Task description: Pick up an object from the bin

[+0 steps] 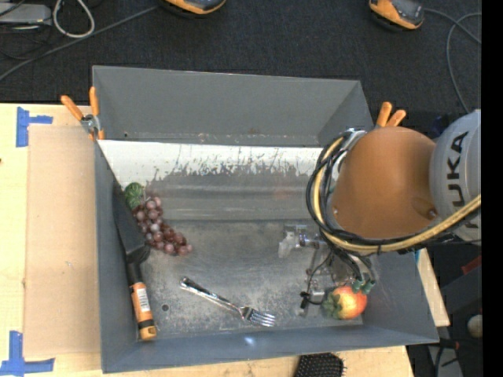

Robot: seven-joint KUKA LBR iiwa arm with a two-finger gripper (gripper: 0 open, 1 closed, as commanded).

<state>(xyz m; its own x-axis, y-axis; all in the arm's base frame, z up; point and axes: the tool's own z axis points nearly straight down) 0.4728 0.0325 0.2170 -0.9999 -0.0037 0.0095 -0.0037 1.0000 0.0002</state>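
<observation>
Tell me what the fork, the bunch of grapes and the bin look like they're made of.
The fork is likely metal with a polished finish: it is silvery, with bright glints along its handle and tines. The bunch of grapes is probably plastic, smooth and dull purple, though real fruit cannot be ruled out. The bin looks like matte grey sheet metal, its floor scuffed pale with scratches.

Single camera set above the grey bin [236,112], looking down obliquely at close range, arm [385,183] entering from right.
</observation>
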